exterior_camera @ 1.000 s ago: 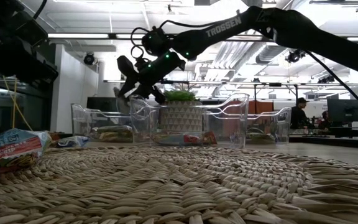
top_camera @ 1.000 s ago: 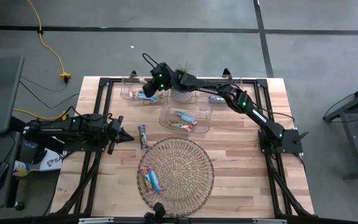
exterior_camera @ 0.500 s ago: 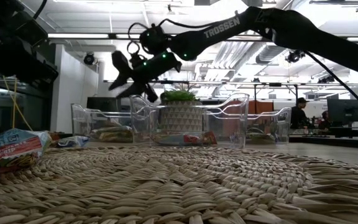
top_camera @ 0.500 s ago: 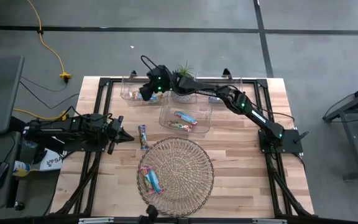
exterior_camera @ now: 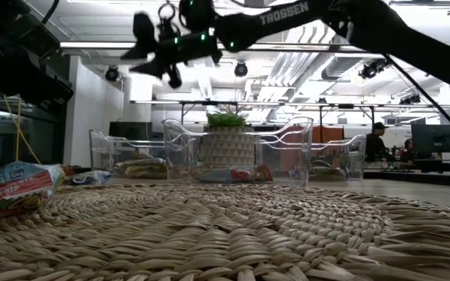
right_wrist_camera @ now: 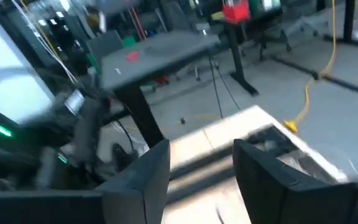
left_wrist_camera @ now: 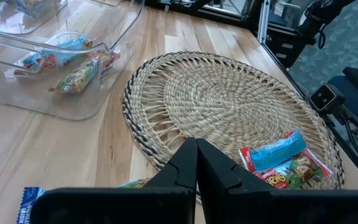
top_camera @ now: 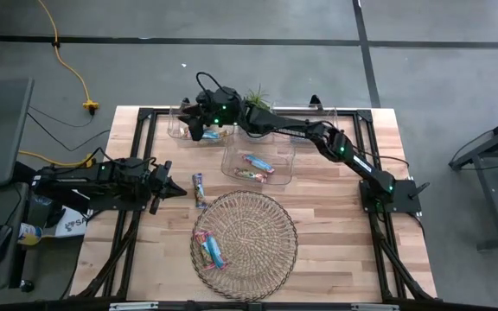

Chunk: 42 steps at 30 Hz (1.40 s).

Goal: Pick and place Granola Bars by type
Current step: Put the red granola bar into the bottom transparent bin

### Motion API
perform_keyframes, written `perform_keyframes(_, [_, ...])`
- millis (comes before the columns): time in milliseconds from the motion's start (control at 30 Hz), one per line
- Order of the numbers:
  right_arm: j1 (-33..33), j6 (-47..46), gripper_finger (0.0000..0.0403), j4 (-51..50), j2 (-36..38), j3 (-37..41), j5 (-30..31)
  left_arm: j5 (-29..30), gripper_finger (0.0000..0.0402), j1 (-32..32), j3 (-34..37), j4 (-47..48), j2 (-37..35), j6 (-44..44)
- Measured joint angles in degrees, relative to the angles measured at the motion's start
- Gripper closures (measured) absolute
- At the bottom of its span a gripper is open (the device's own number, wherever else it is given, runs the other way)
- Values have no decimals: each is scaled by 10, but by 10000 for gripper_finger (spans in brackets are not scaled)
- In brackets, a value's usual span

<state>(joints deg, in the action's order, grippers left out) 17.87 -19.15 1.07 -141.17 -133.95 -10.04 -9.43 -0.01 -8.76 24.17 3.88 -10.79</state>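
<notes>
Two bars (top_camera: 210,250) are left on the wicker tray (top_camera: 266,216), at its near left edge, and one more bar (top_camera: 199,189) lies on the bare tabletop (top_camera: 335,216) just beyond the tray, beside the left end effector (top_camera: 174,186). That end effector is closed, empty, and parked at the left edge. Past the tray, the middle bin (top_camera: 258,164) holds two or three sorted bars. At the far left, another bin (top_camera: 199,131) holds a few bars; a third far bin is largely hidden by the right arm. The sorting is judged to be more than half done. The right end effector (top_camera: 194,126) hangs empty above the far-left bin, fingers apart. Compared with a second ago, it is raised higher and shifted left, and its fingers are spread wider.
</notes>
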Motion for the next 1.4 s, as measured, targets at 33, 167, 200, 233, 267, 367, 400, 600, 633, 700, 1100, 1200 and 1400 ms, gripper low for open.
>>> perform_keyframes(33, [-3, 1, 244, 1, 7, 0, 0, 0, 401, 0, 0, 0, 0, 0])
perform_keyframes(167, [-18, 2, 244, 1, 35, -2, -2, 0, 401, 0, 0, 0, 0, 0])
perform_keyframes(200, [-21, 1, 244, 0, 41, -2, -2, 0, 401, 0, 0, 0, 0, 0])
perform_keyframes(233, [-25, 1, 244, -2, 46, -2, -3, 0, 401, 0, 0, 0, 0, 0])
perform_keyframes(267, [-30, 1, 244, -5, 52, -2, -6, 0, 401, 0, 0, 0, 0, 0])
perform_keyframes(367, [-43, -18, 244, -10, 70, -2, -28, 0, 401, 0, 0, 0, 0, 0])
perform_keyframes(400, [-47, -35, 244, -9, 77, -2, -43, 0, 401, 0, 0, 0, 0, 0])
perform_keyframes(600, [-79, -156, 245, -13, 87, -2, -169, 0, 401, 0, 0, 0, 0, 0])
perform_keyframes(633, [-86, -172, 245, -14, 87, -2, -193, 0, 401, 0, 0, 0, 0, 0])
perform_keyframes(700, [-106, -197, 246, -25, 87, -2, -231, 0, 401, 0, 0, 0, 0, 0])
perform_keyframes(1100, [-220, -194, 246, -281, 87, -2, -231, 0, 401, 0, 0, 0, 0, 0])
perform_keyframes(1200, [-237, -183, 246, -334, 87, -2, -151, 0, 401, 0, 0, 0, 0, 0])
perform_keyframes(1400, [-259, -194, 245, -410, 87, -2, 16, 0, 401, 0, 0, 0, 0, 0])
